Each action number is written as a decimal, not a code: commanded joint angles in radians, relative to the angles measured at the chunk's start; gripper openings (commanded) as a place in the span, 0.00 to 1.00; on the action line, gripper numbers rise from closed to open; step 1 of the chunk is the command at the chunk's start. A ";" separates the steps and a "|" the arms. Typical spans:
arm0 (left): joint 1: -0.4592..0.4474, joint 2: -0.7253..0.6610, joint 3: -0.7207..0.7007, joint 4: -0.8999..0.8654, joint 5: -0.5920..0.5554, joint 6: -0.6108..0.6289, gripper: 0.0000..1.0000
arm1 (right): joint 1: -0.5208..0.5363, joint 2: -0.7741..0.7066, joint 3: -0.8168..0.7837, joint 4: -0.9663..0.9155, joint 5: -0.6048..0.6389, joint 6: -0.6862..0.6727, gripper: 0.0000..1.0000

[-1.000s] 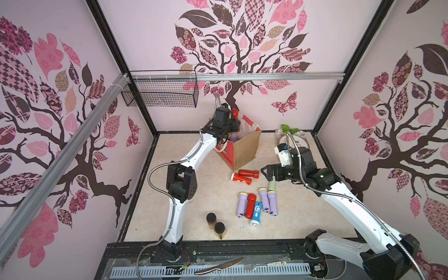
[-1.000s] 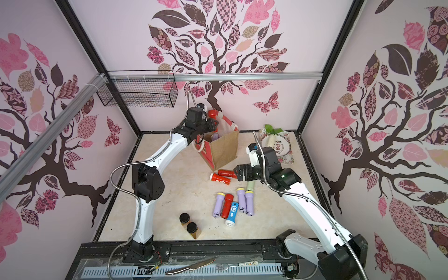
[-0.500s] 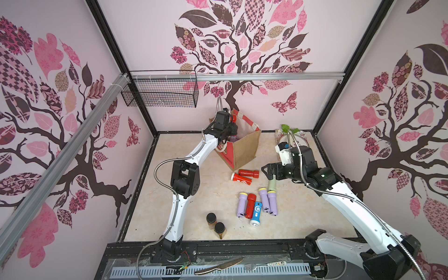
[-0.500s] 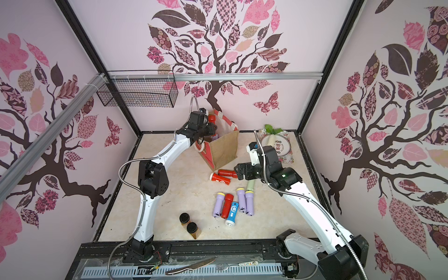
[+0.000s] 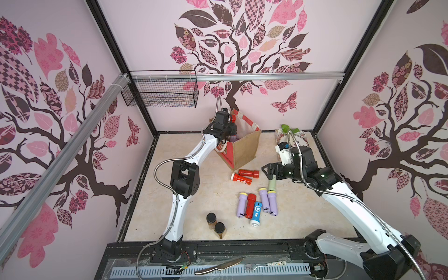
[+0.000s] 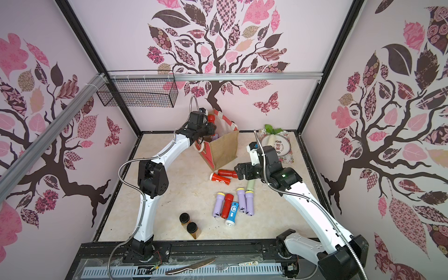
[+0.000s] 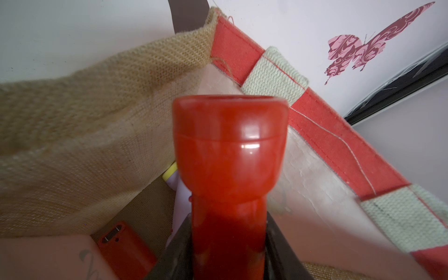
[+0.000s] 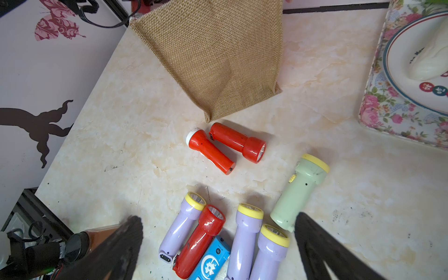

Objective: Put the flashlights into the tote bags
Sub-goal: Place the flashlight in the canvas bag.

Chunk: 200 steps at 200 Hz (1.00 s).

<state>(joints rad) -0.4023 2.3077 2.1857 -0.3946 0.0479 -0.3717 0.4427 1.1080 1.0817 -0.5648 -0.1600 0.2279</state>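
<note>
Showing only left-wrist: loose red flashlight (image 7: 126,244) in tote bag (image 7: 72,135), past gripped flashlight (image 7: 229,155)

Flashlights (image 5: 256,211) on table (image 5: 303,218) before tote bag (image 5: 244,150), jars (image 5: 211,218) left of them

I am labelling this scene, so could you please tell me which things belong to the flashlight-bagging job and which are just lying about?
Job: jute tote bag; red flashlight in the left gripper at its mouth; loose on the table: three red flashlights, three lilac, pale green, blue.
Lying about: two brown jars, wire basket, floral tray, plate, white radish, knife, fork.
</note>
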 commanded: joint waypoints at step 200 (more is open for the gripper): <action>0.006 -0.629 -0.511 0.064 0.146 -0.075 0.71 | -0.005 0.077 0.092 -0.158 0.092 0.000 1.00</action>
<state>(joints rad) -0.4004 1.7847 1.8183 -0.3519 0.1368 -0.3866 0.4427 1.1595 1.1248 -0.6441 -0.1062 0.2314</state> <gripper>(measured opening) 0.704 0.997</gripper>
